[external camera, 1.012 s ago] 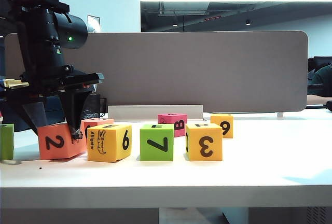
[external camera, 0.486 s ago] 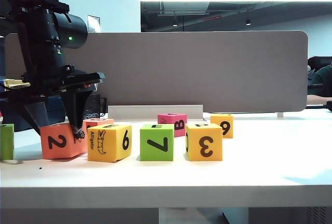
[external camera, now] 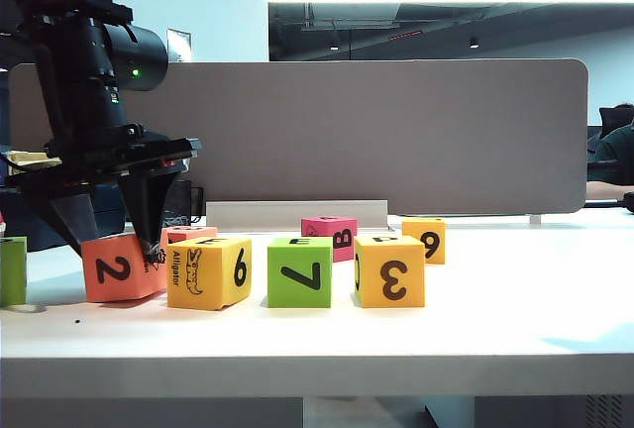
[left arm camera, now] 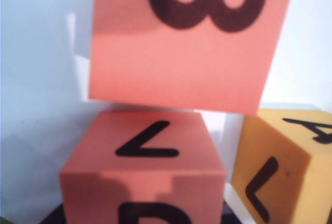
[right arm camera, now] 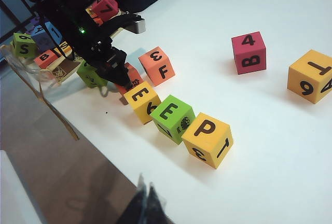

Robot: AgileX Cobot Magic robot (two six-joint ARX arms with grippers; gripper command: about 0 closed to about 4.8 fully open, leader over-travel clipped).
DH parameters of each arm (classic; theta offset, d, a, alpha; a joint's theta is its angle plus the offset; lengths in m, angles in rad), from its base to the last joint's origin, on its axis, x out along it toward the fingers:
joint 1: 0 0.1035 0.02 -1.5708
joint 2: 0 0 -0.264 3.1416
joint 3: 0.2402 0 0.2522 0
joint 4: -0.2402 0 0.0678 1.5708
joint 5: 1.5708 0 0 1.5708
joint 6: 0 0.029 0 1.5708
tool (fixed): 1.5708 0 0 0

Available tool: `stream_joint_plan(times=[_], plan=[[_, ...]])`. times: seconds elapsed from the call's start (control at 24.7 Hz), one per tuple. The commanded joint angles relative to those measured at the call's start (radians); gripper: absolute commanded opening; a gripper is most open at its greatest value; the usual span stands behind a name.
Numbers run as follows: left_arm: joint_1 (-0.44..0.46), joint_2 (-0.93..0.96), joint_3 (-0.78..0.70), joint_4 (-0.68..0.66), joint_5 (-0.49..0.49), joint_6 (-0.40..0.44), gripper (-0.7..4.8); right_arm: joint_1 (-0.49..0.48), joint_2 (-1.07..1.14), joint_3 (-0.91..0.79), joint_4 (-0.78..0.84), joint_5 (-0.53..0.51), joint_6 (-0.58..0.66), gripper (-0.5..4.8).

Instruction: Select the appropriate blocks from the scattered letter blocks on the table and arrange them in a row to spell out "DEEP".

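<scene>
Your left hand (external camera: pixel 112 235) pinches the coral "2" block (external camera: pixel 121 267) at the bench's (external camera: pixel 495 324) left, just beside the alligator block (external camera: pixel 208 271), heading the row; whether your right hand (right arm camera: pixel 144 203) is spread, I cannot tell.

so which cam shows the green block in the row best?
Right wrist view: the green block shows its top E, between the yellow blocks. The exterior view shows only its front 7. The left wrist view misses it.
</scene>
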Motion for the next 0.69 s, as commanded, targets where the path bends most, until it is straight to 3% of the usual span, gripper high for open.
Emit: stream_joint_plan(times=[0.04, 0.24, 0.45, 0.61, 0.69], plan=[[0.001, -0.006, 0.002, 0.009, -0.011, 0.007, 2.82, 0.0, -0.001, 0.005, 0.009, -0.004, 0.0, -0.01], [0.001, -0.006, 0.002, 0.011, -0.036, 0.072, 2.77, 0.0, -0.001, 0.005, 0.009, -0.004, 0.0, -0.01], [0.001, -0.006, 0.002, 0.011, -0.065, 0.071, 2.8, 0.0, -0.001, 0.005, 0.009, -0.004, 0.0, -0.01], [0.001, -0.006, 0.002, 0.01, -0.065, 0.071, 3.72, 0.0, -0.001, 0.005, 0.009, -0.004, 0.0, -0.01], [0.001, -0.006, 0.002, 0.01, -0.064, 0.071, 3.77, 0.0, -0.001, 0.005, 0.009, -0.004, 0.0, -0.01]])
